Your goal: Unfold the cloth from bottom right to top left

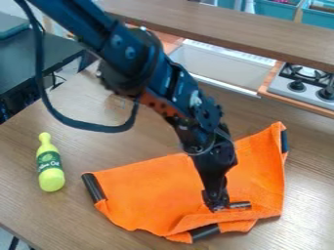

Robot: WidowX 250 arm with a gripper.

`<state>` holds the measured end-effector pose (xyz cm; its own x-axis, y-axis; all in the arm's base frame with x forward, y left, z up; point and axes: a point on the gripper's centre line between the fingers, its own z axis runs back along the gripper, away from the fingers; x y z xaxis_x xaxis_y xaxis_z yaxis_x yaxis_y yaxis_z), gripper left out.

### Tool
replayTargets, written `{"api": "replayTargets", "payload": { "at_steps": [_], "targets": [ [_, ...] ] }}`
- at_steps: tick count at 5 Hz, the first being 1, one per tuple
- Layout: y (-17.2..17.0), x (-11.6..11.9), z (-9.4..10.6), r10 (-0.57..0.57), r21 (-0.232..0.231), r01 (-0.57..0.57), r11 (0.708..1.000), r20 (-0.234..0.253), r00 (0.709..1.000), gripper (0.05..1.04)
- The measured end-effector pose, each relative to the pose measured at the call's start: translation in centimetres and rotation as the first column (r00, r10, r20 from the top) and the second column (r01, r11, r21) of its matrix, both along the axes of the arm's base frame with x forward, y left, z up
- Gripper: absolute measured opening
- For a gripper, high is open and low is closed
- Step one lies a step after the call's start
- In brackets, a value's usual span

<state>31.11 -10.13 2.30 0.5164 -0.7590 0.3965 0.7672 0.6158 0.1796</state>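
1. Orange cloth (150, 188), spread partly folded across the wooden surface (117, 146); its lower right part is creased and turned over.
2. Black corner bands: one at the cloth's left corner (94, 187), one at its lower edge (205, 232), one at its upper right (284, 141), and one on the folded part (239, 205).
3. Gripper (217, 208), pointing down at the folded part, beside the last band. How far the jaws stand apart, and whether they hold fabric, cannot be told.
4. Yellow-green bottle (51, 172), left of the cloth, apart from it.
5. Stove (303, 84), upper right.
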Motion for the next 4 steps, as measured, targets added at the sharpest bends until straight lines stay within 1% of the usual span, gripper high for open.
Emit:
{"api": "replayTargets", "payload": {
  "at_steps": [4],
  "targets": [
    [-1.3, 0.0, -2.1, -0.007, 0.036, 0.008, 0.999, -0.015, 1.0, 1.001]
  ]
}}
